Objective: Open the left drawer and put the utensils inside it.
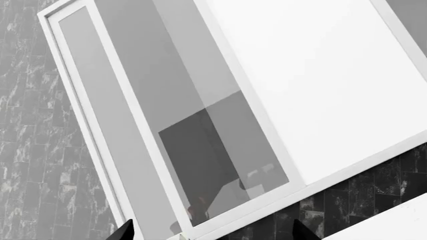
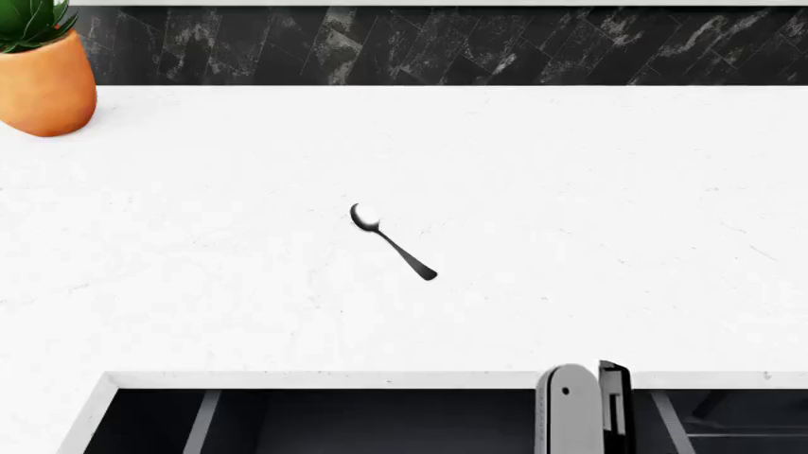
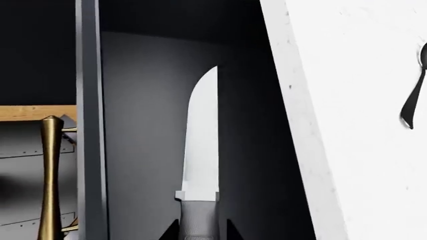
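The left drawer [image 2: 378, 416] stood pulled open below the front edge of the white countertop [image 2: 569, 189], its dark grey inside showing in the head view. The spoon [image 2: 389, 240] lay alone on the countertop, near the middle, bowl pointing toward the dark tiled backsplash [image 2: 442, 47] and handle slanting toward the drawer edge. An orange plant pot [image 2: 44, 90] sat at the far left corner of the counter. The right gripper [image 3: 199, 230] was clamped on the handle of the knife [image 3: 202, 145], holding the grey blade over the inside of the open drawer, the tip pointing away from the wrist; the drawer's brass bar handle [image 3: 49, 175] showed beside its front panel. From the head view, part of the right arm [image 2: 581, 407] hung over the drawer's right portion. The left gripper [image 1: 212, 235] was raised toward a white-framed window [image 1: 267, 100], its two dark fingertips well apart with nothing between them.
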`<state>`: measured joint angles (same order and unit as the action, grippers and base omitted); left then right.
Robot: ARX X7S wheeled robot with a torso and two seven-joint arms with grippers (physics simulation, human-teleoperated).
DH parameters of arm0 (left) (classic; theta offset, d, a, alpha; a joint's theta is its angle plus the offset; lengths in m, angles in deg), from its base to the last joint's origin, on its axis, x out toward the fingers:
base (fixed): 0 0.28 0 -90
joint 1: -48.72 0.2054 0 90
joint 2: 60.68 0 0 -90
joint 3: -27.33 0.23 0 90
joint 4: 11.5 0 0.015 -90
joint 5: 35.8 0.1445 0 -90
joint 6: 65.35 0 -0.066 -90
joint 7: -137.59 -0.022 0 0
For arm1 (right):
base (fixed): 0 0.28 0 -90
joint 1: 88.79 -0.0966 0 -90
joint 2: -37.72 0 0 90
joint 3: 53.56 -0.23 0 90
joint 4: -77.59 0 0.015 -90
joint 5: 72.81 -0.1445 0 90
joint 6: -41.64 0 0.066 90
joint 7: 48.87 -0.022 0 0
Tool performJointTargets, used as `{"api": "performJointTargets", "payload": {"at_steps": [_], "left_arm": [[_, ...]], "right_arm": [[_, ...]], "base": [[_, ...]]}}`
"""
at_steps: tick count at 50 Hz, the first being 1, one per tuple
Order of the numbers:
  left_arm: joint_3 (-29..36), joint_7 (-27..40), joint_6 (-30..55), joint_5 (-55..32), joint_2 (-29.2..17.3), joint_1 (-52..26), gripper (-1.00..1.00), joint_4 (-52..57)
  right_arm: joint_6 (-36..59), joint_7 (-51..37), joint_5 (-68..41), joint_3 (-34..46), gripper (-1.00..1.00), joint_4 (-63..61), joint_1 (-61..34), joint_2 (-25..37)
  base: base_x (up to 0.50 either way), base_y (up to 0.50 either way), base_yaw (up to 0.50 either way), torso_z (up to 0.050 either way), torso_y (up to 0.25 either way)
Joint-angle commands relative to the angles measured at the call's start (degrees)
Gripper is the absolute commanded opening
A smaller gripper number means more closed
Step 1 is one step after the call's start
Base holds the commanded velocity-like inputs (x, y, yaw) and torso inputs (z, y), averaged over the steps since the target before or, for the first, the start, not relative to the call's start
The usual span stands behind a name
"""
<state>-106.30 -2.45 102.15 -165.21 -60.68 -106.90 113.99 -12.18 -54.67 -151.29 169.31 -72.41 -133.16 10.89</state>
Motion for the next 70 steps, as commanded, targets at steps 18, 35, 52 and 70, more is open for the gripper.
{"api": "performJointTargets", "payload": {"at_steps": [18,35,52,70], "left_arm": [[0.32,-0.11,-0.13,0.12,0.00,-0.30,1.00,0.03],[0.41,0.37,-0.06,-0.46,0.00,-0.59,1.00,-0.05],[0.69,0.44,-0.03,-0.47,0.00,-0.68,1.00,-0.07],[1.06,0.95,-0.15,-0.85,0.00,-0.74,1.00,-0.09]], "right_arm": [[-0.67,-2.93,2.89,2.39,1.00,0.01,-0.56,-0.37],[-1.18,-3.47,3.66,2.78,1.00,0.00,-0.57,-0.42],[12.45,-1.89,-20.41,-47.59,1.00,0.00,8.86,2.88],[15.29,-11.66,-20.38,-64.21,1.00,14.80,26.98,-3.45]], "base": [[0.00,0.00,0.00,0.000,0.000],[0.00,0.00,0.00,0.000,0.000],[0.00,0.00,0.00,0.001,0.001],[0.00,0.00,0.00,0.000,0.000]]}}
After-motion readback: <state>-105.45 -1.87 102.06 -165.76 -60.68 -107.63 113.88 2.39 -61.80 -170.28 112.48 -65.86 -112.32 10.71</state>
